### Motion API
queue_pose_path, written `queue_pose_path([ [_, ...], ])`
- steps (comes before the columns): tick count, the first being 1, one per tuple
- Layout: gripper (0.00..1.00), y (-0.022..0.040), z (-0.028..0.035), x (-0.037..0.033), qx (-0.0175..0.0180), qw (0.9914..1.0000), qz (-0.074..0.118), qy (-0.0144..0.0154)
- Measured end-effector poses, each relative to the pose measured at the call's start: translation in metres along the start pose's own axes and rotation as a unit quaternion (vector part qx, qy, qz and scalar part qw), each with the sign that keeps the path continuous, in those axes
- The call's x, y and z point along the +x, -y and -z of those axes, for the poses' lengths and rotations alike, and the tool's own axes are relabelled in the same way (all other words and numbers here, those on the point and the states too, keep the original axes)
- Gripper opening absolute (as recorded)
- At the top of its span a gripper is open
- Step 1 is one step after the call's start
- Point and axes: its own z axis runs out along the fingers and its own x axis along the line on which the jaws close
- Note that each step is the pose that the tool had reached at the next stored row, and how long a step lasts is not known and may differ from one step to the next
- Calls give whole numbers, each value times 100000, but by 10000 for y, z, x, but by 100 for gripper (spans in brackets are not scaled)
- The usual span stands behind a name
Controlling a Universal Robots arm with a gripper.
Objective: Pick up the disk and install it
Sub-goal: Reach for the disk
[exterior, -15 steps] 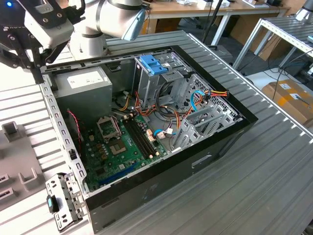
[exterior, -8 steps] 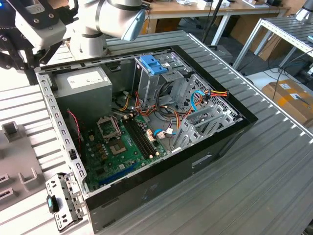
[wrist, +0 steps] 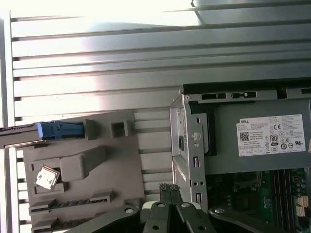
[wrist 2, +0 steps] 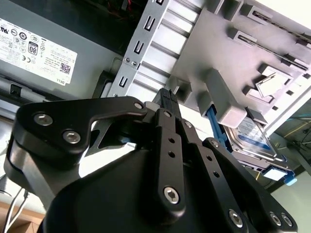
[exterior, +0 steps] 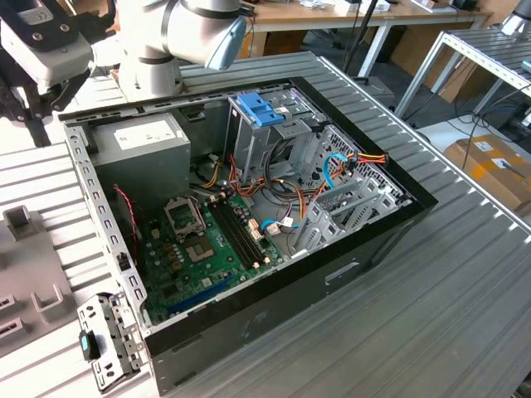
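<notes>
Nearest the wrist cameras, black multi-link metal gripper (wrist 2: pixel 167 97): fingertips shut pad to pad, nothing between them, nothing carried. Poised above the slatted aluminium table (exterior: pixel 465 290), close by the rim of the open black steel computer case (exterior: pixel 249 319); no contact with it, as far as can be judged. Just beyond, in the second wrist view, flat grey moulded fixture plate (wrist 2: pixel 204 43), laid on the table beside the case, toward the table edge at the exterior view's left. At the plate's edge farthest from the fingertips, flat rectangular silver-metal disk (wrist 2: pixel 251 137) with white label and blue top band, seated in the plate, a blue plastic rail (wrist 2: pixel 213 122) just beside it; well apart from the gripper. Task status, by judgement: at the outset, with pickup not yet done and installation not yet done. Farther off, mid-table, the case on its side, cover off. Contents, front to back in the exterior view: green motherboard (exterior: pixel 207 249) on the case floor; orange, yellow and red cable bundle (exterior: pixel 278 186) near the centre; large grey boxy power supply (exterior: pixel 137 149) with white sticker in the rear corner nearest the arm; silver sheet-metal drive cage (exterior: pixel 286 145) at the other rear corner, bright blue slotted plastic bracket (exterior: pixel 261 108) on top of it.
</notes>
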Motion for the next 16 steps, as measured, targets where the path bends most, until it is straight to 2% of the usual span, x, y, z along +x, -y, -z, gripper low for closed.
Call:
queue_pose_path([
  [16, 11, 13, 5, 176, -1, 100000, 4, -1],
])
